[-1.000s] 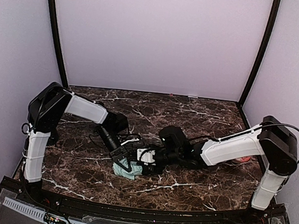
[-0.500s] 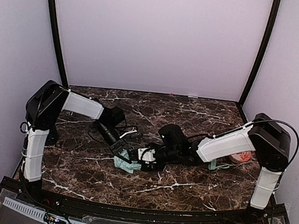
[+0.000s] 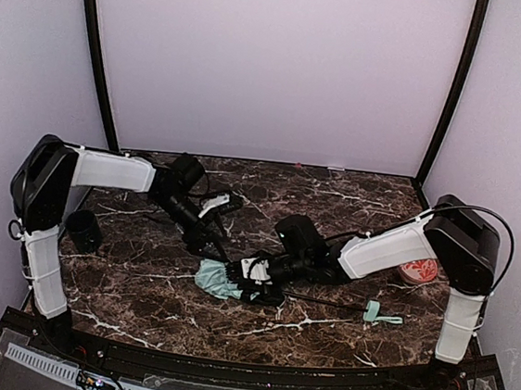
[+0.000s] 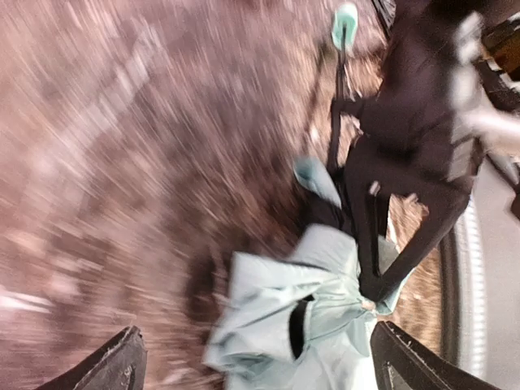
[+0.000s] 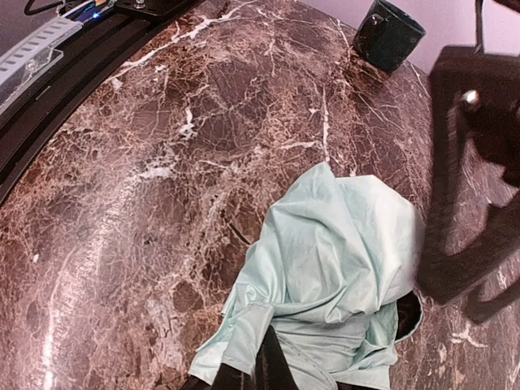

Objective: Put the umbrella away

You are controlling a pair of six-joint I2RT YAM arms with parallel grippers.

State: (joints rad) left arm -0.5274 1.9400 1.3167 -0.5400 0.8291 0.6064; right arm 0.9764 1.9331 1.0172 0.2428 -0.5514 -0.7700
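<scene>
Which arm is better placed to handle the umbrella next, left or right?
Right, probably. The right gripper is shut on the umbrella lying on the table, while the left gripper hangs open, apart from it.

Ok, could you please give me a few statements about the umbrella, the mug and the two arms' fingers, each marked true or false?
1. The left fingers are open and hold nothing. True.
2. The right fingers are open above the umbrella. False: they are shut on its mint fabric.
3. The umbrella stands upright on the table. False: it lies on its side on the marble top.
4. The umbrella's handle lies on the right arm's side, with neither arm's fingers on it. True.
5. The black mug stands beside the right arm's base. False: it stands near the left arm's base.
</scene>
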